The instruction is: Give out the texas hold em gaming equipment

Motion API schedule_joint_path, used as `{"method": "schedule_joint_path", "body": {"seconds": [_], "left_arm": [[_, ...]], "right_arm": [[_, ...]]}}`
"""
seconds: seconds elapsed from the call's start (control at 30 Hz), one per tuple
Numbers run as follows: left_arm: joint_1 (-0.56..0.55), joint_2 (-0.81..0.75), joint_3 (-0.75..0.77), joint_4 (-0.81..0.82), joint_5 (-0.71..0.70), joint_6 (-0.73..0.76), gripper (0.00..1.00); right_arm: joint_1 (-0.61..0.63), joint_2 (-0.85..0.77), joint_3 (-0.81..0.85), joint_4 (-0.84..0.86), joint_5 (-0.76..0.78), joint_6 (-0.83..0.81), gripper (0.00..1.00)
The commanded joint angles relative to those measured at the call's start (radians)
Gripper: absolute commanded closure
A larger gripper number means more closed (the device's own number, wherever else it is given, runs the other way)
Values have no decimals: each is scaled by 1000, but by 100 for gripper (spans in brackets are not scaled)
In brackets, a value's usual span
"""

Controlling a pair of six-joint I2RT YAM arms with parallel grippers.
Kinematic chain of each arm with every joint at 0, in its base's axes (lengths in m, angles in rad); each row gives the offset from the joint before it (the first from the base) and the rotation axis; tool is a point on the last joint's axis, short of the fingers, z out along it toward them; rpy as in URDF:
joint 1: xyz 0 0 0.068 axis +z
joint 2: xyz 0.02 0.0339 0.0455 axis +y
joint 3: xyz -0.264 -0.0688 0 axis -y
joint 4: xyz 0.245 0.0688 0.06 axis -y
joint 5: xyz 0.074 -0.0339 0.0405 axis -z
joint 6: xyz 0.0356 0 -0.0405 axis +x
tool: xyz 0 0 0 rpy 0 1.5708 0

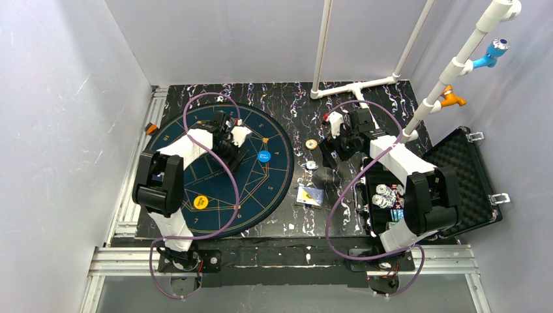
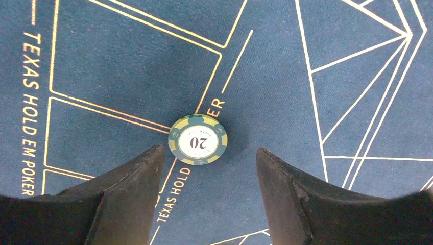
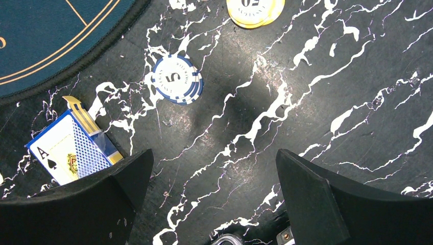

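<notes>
Green chip [image 2: 198, 139] by open L end effector [image 2: 209, 149], R end effector [image 3: 214, 153] open nr deck [image 3: 69, 150]

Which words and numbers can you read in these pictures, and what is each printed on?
"TEXAS HOLD EM POKER": the dark-blue mat.
"20": the green-and-yellow chip.
"5": the blue-and-white chip.
"A" with a spade: the card pack.
Cut off at the edge: the yellow chip.
Too small: the blue disc, the yellow disc.
</notes>
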Motion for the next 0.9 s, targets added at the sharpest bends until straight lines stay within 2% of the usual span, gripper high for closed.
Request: {"method": "schedule_joint_path", "body": {"seconds": [0.0, 0.5, 0.87], "left_arm": [[-7, 5, -24, -5, -11, 11, 37], [-13, 40, 7, 10, -37, 6, 63], [-14, -24, 56, -51, 2, -1, 67]], "right_arm": [[-3, -18, 16, -6, -7, -14, 0], [-3, -17, 13, -3, 2, -12, 0], [-3, -13, 14, -3, -1, -13, 0]]}}
